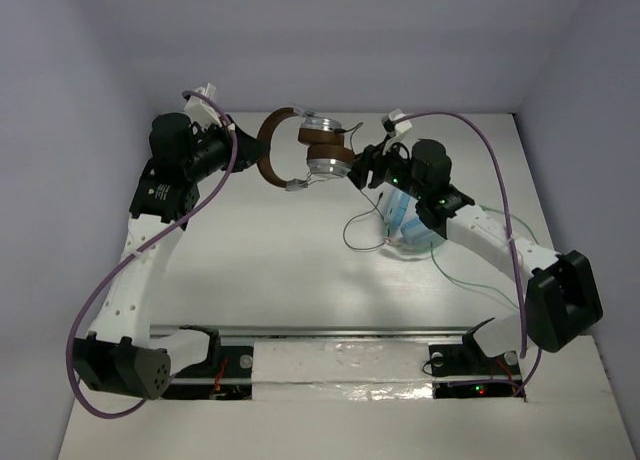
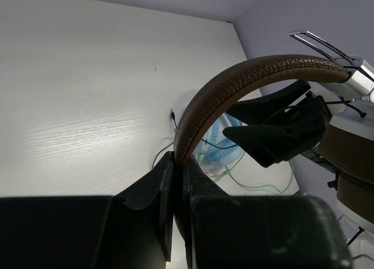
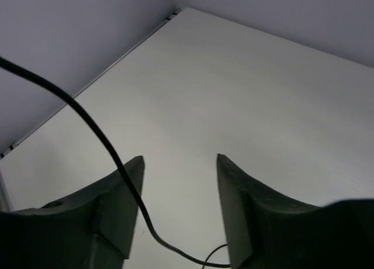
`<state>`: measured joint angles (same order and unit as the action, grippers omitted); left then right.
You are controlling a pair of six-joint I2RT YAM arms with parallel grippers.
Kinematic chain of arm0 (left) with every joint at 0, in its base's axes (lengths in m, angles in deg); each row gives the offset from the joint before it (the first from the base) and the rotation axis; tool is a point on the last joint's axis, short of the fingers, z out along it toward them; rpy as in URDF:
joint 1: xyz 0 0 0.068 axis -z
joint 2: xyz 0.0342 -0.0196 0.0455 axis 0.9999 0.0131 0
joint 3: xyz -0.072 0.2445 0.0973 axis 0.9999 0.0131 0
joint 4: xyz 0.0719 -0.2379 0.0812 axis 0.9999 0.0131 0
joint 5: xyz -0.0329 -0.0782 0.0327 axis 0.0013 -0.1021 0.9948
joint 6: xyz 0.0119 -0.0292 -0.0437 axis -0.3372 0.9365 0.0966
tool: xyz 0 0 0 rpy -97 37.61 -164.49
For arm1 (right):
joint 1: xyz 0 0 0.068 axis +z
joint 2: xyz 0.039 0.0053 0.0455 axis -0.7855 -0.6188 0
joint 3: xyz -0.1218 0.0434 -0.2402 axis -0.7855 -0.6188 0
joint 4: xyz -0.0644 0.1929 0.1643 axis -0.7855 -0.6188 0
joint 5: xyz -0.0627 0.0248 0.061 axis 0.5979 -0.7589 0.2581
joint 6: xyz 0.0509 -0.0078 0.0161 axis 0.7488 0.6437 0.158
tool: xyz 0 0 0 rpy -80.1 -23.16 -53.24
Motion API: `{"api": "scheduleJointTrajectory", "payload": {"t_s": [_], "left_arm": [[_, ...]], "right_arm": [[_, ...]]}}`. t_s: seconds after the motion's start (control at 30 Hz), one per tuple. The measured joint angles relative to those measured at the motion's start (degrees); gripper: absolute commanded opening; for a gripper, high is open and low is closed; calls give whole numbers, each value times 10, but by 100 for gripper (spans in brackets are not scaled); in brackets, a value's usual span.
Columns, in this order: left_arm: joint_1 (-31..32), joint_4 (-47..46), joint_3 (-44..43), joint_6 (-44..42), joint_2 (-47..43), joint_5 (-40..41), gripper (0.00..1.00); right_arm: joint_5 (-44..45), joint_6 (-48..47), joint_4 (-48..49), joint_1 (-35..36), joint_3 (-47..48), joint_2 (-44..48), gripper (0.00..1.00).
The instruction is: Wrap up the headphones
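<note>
above the far side of the white table (image 1: 300, 280), the headphones (image 1: 322, 148) hang by their headband, pinched in the left gripper (image 2: 178, 169). the right gripper (image 3: 180, 164) gapes, black cable (image 3: 99, 137) across one finger; next, probably pinch it to begin winding.

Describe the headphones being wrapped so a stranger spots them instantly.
Look along the far edge of the table, near its middle. The headphones are held there, with brown headband and silver cups; the light blue headphones lying to their right have a green cable instead.
</note>
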<state>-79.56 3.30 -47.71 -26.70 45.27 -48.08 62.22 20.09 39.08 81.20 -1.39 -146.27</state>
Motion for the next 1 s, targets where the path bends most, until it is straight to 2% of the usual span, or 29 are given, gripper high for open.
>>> {"api": "scheduleJointTrajectory", "payload": {"t_s": [0.07,0.1,0.23,0.4,0.63,0.87,1.0], "left_arm": [[-3,-6,4,5,0,-8,0],[-5,-8,6,7,0,-11,0],[-24,-25,23,21,0,-39,0],[-38,-46,46,45,0,-73,0],[-38,-54,66,45,0,-83,0],[-38,-57,128,44,1,-105,0],[-38,-58,165,42,1,-117,0]], "right_arm": [[-5,0,2,-2,9,-12,39],[-5,1,5,-2,9,-15,25],[-1,13,26,-8,8,-14,10],[-10,24,30,-16,41,-26,7],[-50,31,5,-17,211,-106,3],[-57,23,-59,-17,325,-166,2],[-45,10,-111,-17,355,-180,2]]}}
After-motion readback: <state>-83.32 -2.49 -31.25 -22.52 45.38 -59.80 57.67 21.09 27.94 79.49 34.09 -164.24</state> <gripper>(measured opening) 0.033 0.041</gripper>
